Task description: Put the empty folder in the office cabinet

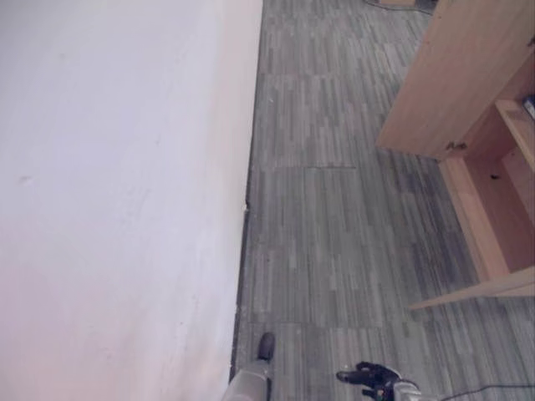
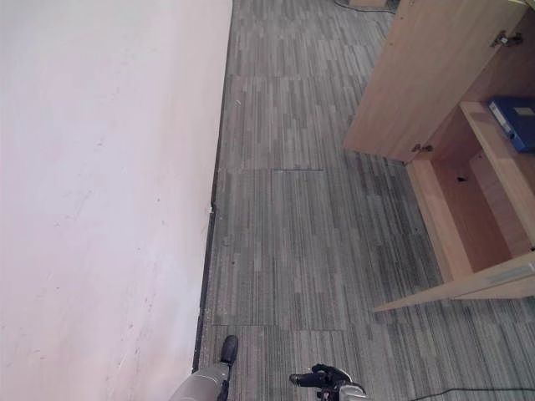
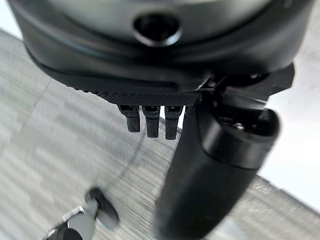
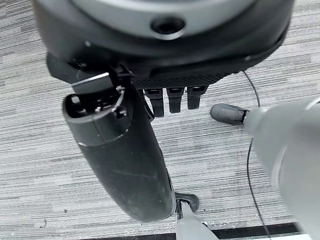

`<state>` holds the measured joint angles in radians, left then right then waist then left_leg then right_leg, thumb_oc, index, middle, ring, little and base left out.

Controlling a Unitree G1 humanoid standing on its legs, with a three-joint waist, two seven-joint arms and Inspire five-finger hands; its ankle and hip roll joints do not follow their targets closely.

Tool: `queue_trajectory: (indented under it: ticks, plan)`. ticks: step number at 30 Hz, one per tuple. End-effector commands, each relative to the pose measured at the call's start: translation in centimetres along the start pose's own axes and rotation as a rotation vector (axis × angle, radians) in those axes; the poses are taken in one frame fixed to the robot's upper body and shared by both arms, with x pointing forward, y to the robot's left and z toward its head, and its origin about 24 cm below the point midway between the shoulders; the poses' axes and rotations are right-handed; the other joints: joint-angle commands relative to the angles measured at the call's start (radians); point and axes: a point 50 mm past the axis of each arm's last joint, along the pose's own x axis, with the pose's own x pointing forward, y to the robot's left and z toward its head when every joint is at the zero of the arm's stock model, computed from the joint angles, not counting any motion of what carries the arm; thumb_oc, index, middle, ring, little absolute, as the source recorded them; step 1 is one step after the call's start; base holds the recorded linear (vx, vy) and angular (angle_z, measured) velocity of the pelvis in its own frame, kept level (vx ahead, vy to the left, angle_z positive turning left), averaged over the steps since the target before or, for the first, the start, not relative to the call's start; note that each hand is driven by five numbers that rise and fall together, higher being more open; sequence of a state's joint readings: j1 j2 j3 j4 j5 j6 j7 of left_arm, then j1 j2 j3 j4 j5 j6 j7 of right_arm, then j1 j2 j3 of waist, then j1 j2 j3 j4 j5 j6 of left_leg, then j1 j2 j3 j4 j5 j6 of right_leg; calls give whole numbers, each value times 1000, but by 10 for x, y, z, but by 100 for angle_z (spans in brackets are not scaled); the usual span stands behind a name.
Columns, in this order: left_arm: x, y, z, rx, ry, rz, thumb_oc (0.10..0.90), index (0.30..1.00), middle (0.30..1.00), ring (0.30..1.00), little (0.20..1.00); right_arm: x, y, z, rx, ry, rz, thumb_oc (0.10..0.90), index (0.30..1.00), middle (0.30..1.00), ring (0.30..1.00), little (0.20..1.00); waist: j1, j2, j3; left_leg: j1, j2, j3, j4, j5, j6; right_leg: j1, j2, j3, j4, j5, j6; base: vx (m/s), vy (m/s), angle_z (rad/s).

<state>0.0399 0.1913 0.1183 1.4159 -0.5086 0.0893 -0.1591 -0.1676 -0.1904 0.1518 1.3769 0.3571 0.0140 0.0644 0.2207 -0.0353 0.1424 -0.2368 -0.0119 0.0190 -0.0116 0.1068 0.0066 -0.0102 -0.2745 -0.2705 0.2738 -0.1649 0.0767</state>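
A blue folder (image 2: 514, 117) lies flat on a shelf inside the light wooden office cabinet (image 2: 468, 209), which stands at the right with its doors swung open. Both hands hang low over the carpet, well short of the cabinet. My left hand (image 2: 228, 347) is close to the white wall. In its wrist view the left hand (image 3: 150, 65) has straight fingers (image 3: 151, 122) with nothing in them. My right hand (image 1: 368, 376) is a little to the right of it. In its own wrist view the right hand (image 4: 165, 50) is open too and empty.
A white wall (image 1: 117, 200) runs along the whole left side. Grey striped carpet (image 1: 334, 234) stretches between the wall and the cabinet. The upper cabinet door (image 2: 426, 75) juts out over the floor, and a lower door edge (image 2: 468, 288) sticks out nearer to me.
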Motion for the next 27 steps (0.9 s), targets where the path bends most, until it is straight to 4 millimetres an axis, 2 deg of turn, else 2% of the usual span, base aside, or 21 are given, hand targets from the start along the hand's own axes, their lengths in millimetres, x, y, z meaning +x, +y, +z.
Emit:
queue_trajectory:
  ticks: [1,2,3,4,5,6,7,8,9,10,11,12,13,15,17,19,23,24,26,27]
  plan:
    - [-8,34,11,261,-114,184,800,900,900,900,900,-3,-20,20,-34,-85,-35,800,900,900,900,900,2,61,10,74,-74,-6,60,-187,65,-75,-263,-70,86,436,125,124,88,33]
    - [-8,34,11,261,-114,184,800,900,900,900,900,-3,-20,20,-34,-85,-35,800,900,900,900,900,2,61,11,77,-75,-6,57,-186,66,-73,-263,-71,87,436,125,116,33,23]
    - [-8,34,14,261,-123,184,800,900,900,900,900,-3,-20,20,-39,-85,-35,800,900,900,900,900,-1,64,23,102,-70,-4,45,-187,66,-101,-241,-79,97,414,120,155,-3,13]
    - [-9,33,19,257,-140,182,800,900,900,900,900,-3,-20,29,-46,-107,-44,800,900,900,900,900,-17,77,56,132,-58,-10,55,-198,64,-189,-179,-88,70,344,108,156,-8,-23]
    - [-9,33,19,257,-140,182,800,900,900,900,900,-3,-20,29,-46,-107,-44,800,900,900,900,900,-16,79,57,133,-55,-9,56,-200,62,-189,-177,-88,71,342,107,197,-40,-45]
    - [-8,31,21,252,-147,183,800,900,900,900,900,-4,-23,37,-30,-128,-57,800,900,900,900,900,-40,87,93,164,-55,-15,83,-228,61,-248,-125,-106,5,322,113,103,-37,-86]
    - [-8,31,21,252,-147,182,800,900,900,900,900,-4,-23,38,-30,-128,-57,800,900,900,900,900,-40,90,95,166,-52,-15,85,-231,59,-245,-121,-108,3,321,112,271,-47,-76]
    - [-8,30,19,241,-142,182,800,900,900,900,900,-4,-26,39,-18,-132,-69,800,900,900,900,900,-68,87,113,217,-64,-33,96,-265,59,-310,-45,-121,-65,324,120,177,-25,-48]
    - [-8,30,19,241,-142,182,800,900,900,900,900,-4,-26,39,-18,-132,-69,800,900,900,900,900,-68,90,113,219,-61,-33,97,-267,58,-306,-41,-123,-67,323,120,377,-77,-1]
    - [-8,31,17,230,-138,185,800,900,900,900,900,-4,-29,35,-14,-123,-72,800,900,900,900,900,-81,77,111,263,-72,-50,96,-296,55,-318,9,-144,-126,327,121,309,-152,23]
    - [-8,31,16,226,-135,182,800,900,900,900,900,-5,-31,30,-1,-113,-78,800,900,900,900,900,-75,61,100,273,-79,-64,99,-318,48,-276,24,-158,-192,311,113,306,-154,47]
    - [-8,31,16,226,-135,183,800,900,900,900,900,-5,-31,30,-1,-113,-77,800,900,900,900,900,-76,62,101,276,-77,-66,100,-319,47,-269,27,-162,-198,312,111,291,-198,94]
    - [-8,33,11,195,-120,198,800,900,900,900,900,-5,-34,19,-4,-86,-85,800,900,900,900,900,-74,51,83,283,-69,-69,121,-348,36,-252,31,-183,-196,294,89,276,-161,91]
    - [-7,32,10,182,-122,198,800,900,900,900,900,-6,-37,11,-6,-64,-94,800,900,900,900,900,-77,52,74,288,-59,-85,130,-359,29,-248,37,-175,-188,280,78,266,-157,33]
    - [-6,24,14,188,-142,183,800,900,900,900,900,-7,-43,-2,-5,-25,-115,800,900,900,900,900,-86,58,64,302,-30,-102,134,-370,16,-253,34,-184,-140,255,64,304,-188,11]
    - [-5,14,28,192,-196,165,800,900,900,900,900,-8,-43,-7,-11,-17,-114,800,900,900,900,900,-103,54,58,319,-1,-119,102,-356,7,-264,37,-179,-97,225,49,222,-153,55]
    - [-5,6,42,205,-245,151,800,900,900,900,900,-8,-44,-8,-22,-14,-116,800,900,900,900,900,-109,53,55,334,17,-139,74,-325,3,-275,46,-167,-61,200,37,148,-104,2]
    - [-6,2,48,214,-264,148,800,900,900,900,900,-8,-41,-8,-30,-14,-109,800,900,900,900,900,-112,50,50,344,35,-145,58,-307,-6,-275,53,-162,-47,182,27,148,-121,0]
    - [-6,0,49,216,-273,147,800,900,900,900,900,-7,-40,-9,-39,-13,-106,800,900,900,900,900,-114,51,46,348,43,-147,58,-298,-13,-271,59,-158,-44,169,21,150,-135,6]
    - [-6,1,49,217,-274,154,800,900,900,900,900,-7,-38,-10,-49,-9,-102,800,900,900,900,900,-111,52,41,338,49,-147,95,-260,-30,-239,79,-156,-59,148,6,141,-136,5]
